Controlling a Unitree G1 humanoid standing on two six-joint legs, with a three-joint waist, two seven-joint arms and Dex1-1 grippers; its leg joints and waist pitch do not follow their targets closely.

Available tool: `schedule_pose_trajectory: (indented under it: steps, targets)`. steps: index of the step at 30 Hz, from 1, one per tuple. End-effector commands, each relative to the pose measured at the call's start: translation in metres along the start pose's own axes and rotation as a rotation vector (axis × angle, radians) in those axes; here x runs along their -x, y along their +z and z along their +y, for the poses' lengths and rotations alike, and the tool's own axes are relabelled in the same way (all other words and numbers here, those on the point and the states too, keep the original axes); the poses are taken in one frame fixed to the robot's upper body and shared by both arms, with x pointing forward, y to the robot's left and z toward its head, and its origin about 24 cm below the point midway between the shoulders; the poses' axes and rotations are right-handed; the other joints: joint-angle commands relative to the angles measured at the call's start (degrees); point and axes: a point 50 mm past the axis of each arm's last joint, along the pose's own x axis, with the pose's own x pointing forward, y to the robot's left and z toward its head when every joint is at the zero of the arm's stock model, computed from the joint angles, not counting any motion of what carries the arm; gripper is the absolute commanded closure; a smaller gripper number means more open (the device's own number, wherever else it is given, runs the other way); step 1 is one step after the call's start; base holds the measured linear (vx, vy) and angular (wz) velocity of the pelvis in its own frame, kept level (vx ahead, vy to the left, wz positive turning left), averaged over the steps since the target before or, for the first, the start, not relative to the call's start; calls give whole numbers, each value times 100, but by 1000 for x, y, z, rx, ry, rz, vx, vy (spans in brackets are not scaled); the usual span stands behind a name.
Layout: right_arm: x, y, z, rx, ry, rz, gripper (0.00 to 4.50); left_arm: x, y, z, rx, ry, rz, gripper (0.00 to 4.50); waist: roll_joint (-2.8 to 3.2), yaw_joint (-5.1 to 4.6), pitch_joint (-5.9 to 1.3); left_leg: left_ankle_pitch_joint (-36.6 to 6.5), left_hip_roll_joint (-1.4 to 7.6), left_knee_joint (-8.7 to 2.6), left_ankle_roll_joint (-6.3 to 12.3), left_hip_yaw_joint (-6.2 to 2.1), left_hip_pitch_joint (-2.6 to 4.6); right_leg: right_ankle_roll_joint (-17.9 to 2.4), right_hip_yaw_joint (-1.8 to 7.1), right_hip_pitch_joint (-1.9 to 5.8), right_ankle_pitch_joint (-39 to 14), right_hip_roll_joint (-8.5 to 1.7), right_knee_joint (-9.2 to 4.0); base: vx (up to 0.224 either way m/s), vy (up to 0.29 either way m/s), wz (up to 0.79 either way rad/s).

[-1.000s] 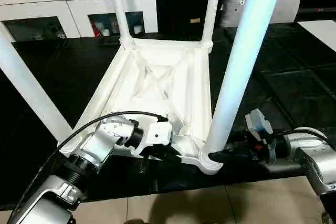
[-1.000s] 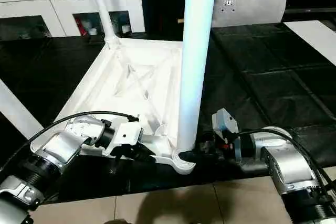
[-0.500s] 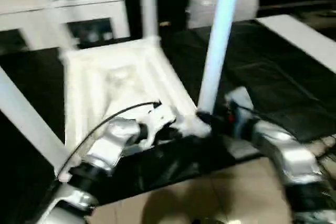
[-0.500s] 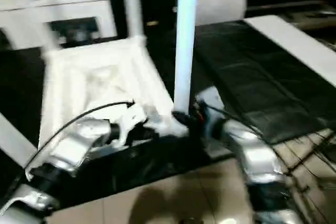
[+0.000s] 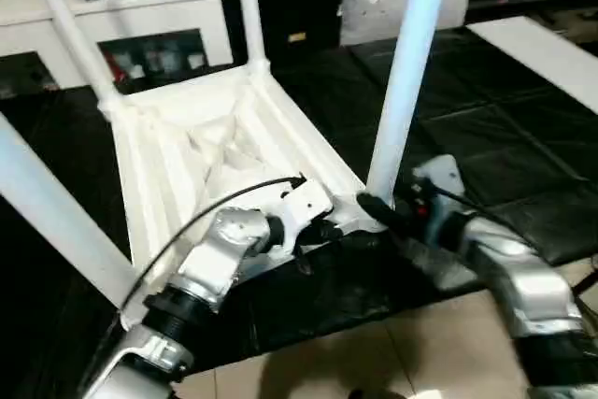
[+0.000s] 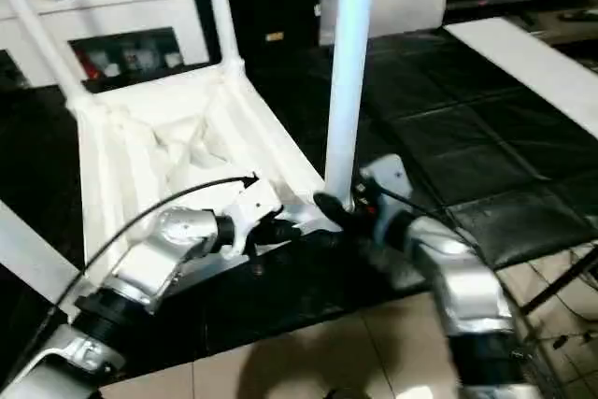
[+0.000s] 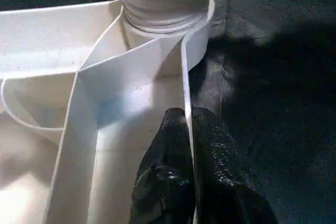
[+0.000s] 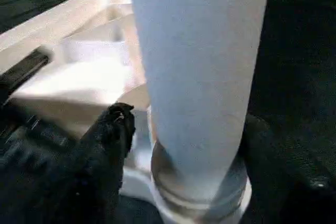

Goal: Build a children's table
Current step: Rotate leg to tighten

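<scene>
- Black-covered table top carries everything; tiled floor nearest, white cabinet (image 5: 140, 7) behind.
- Children's table (image 5: 201, 151) lies upside down, long axis running away, legs pointing up.
- Left gripper (image 7: 188, 129) fingers pinching the table's rim.
- Right gripper (image 8: 184, 124) fingers spread around the near leg's (image 5: 406, 81) base.
</scene>
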Motion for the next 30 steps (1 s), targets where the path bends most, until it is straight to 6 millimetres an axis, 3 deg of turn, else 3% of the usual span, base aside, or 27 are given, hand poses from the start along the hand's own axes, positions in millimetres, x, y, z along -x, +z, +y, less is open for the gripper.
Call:
schedule_pose_trajectory:
  steps: [1,3,5,8,9,10,12,14,16,22,30]
  targets:
    - [6,3,7,40,124,-1,69,6,13,2,-82,-61,-85,450,-131,83,-414,-404,408,-364,839,-175,-73,-610,464,369,-1220,-515,-281,0,0,0]
    - [14,2,5,59,183,19,69,9,10,1,-103,-105,-75,450,-132,169,-415,-274,404,-340,962,-156,-75,-617,461,361,-1138,-506,-269,0,0,0]
    - [27,4,6,95,302,47,69,14,5,0,-161,-181,-36,450,-133,276,-391,-429,396,-333,981,-133,-62,-531,463,333,-1437,-487,-298,0,0,0]
    - [35,6,3,115,386,62,69,20,1,-2,-210,-277,-9,450,-120,391,-370,-591,436,-369,825,-118,-13,-466,464,292,-1865,-470,-337,0,0,0]
    - [35,6,3,115,386,62,69,20,1,-2,-210,-277,-9,450,-143,419,-375,-675,442,-376,764,-110,-2,-434,473,293,-1981,-469,-336,0,0,0]
    - [36,8,2,123,408,61,95,21,0,-3,-226,-306,1,450,-142,470,-375,-659,457,-383,726,-111,9,-442,490,278,-1984,-469,-333,0,0,0]
    - [37,9,1,126,432,60,103,24,-1,-4,-246,-350,10,450,-135,527,-402,-552,484,-381,710,-103,48,-537,527,256,-1772,-464,-281,0,0,0]
    - [38,11,1,124,510,75,122,30,-4,-7,-279,-459,36,450,-144,574,-420,-390,486,-369,788,-90,36,-659,551,274,-1423,-471,-220,0,0,0]
    - [37,11,2,123,540,88,146,31,-4,-9,-285,-490,44,450,-137,653,-418,-331,491,-366,842,-55,64,-777,567,241,-1299,-467,-190,0,0,0]
    - [35,8,5,124,613,119,193,34,-7,-9,-311,-538,78,450,-163,768,-399,-560,477,-387,622,-18,92,-693,588,239,-1788,-471,-248,0,0,0]
    - [28,9,10,103,695,131,247,35,-7,-4,-318,-527,83,450,-192,780,-398,-619,435,-381,546,-6,91,-556,579,238,-2114,-447,-282,0,0,0]
